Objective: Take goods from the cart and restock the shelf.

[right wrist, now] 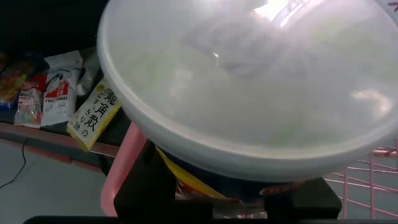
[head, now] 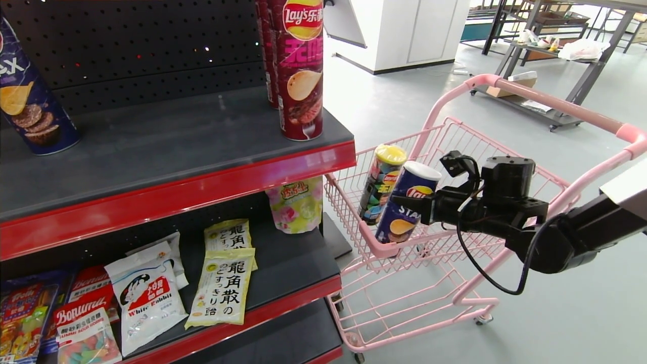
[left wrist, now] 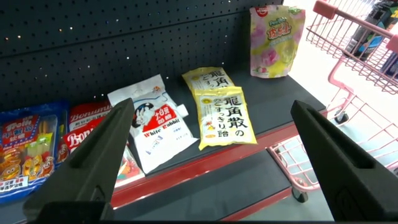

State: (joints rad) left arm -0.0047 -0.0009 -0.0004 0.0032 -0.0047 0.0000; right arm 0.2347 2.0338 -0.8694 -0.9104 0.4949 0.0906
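**Blue chip can gripped at the cart's rim, shelf deck bare beside the red cans**

Nearest, the left gripper [left wrist: 211,106] points at the lower shelf [head: 298,258] with its fingers [left wrist: 93,162] spread wide and nothing between them. Ahead of it lie flat snack bags: two yellow candy bags [head: 222,288], a white candy bag [head: 146,298] and red and blue packs further left, with a pink-and-green pouch [head: 295,205] upright at the shelf's end.

To the right, the right gripper [head: 422,210] pinches the blue chip can [head: 399,227] around its middle. The can tilts, its white lid [right wrist: 249,81] uppermost and its base at the rim of the pink cart [head: 556,103] on the shelf side. Just behind it a yellow-lidded can [head: 381,184] stands in the basket.

Higher up, the dark upper shelf [head: 151,146], edged in red, carries red chip cans [head: 301,71] at its right end and a dark blue can [head: 30,111] at the far left.

Beyond the cart stretches a grey floor [head: 404,101], with a white cabinet [head: 404,30] and steel-framed tabletops [head: 556,55] holding clutter.
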